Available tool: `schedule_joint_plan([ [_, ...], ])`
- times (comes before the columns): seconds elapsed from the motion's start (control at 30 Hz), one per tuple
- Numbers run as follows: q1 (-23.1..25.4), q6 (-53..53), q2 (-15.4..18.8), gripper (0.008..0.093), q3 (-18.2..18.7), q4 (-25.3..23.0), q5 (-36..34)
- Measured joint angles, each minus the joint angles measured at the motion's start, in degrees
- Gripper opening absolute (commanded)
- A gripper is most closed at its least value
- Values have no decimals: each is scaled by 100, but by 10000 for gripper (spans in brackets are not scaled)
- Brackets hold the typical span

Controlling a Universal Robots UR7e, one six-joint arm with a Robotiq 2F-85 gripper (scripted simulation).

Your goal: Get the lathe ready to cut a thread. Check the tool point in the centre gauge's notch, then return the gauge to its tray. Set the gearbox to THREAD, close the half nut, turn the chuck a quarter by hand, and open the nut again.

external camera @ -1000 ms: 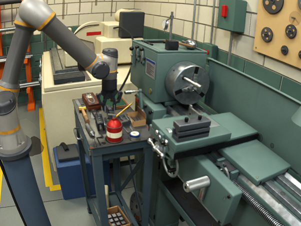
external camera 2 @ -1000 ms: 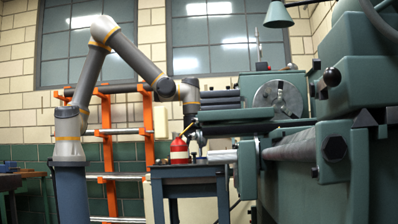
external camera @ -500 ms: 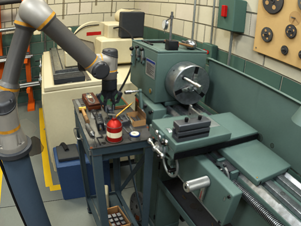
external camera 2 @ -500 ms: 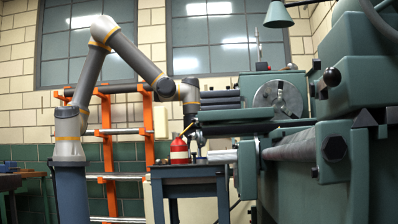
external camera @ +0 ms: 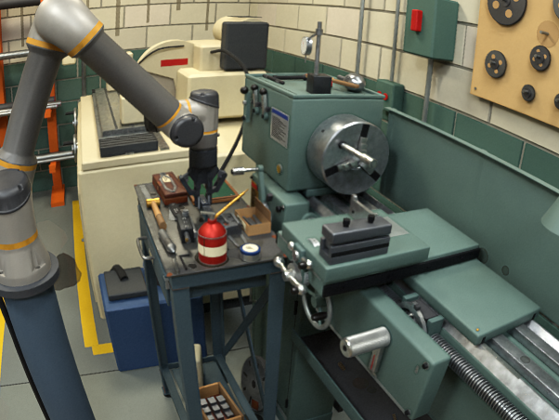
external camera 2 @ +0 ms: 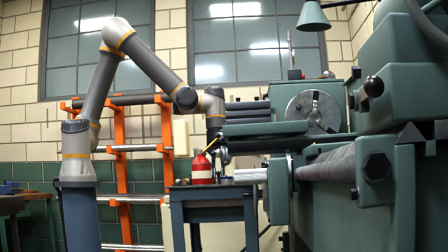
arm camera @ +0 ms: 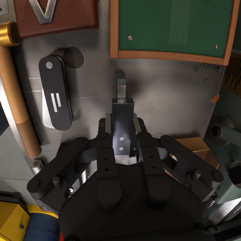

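The centre gauge, a dark upright block with a slim tip, is partly hidden between my fingers on the cart top, just in front of its green-lined tray. My gripper is closed on the gauge and its fingers have stopped moving. The tray is empty. On the lathe, the chuck faces the carriage, where the dark tool post sits. A gearbox lever sticks out left of the headstock.
The blue steel cart carries a red oil can, a brown case, a dark flat tool, a hammer handle and a cardboard box. The carriage handwheel juts toward the cart.
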Motion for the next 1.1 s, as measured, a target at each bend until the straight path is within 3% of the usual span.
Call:
schedule_joint_plan([
  [0.3, 0, 0, -102, 80, -43, 156, 0],
  [0.8, 0, 0, -728, 80, -438, 1161, 0],
  [1.1, 0, 0, -896, 80, -600, 1493, 0],
])
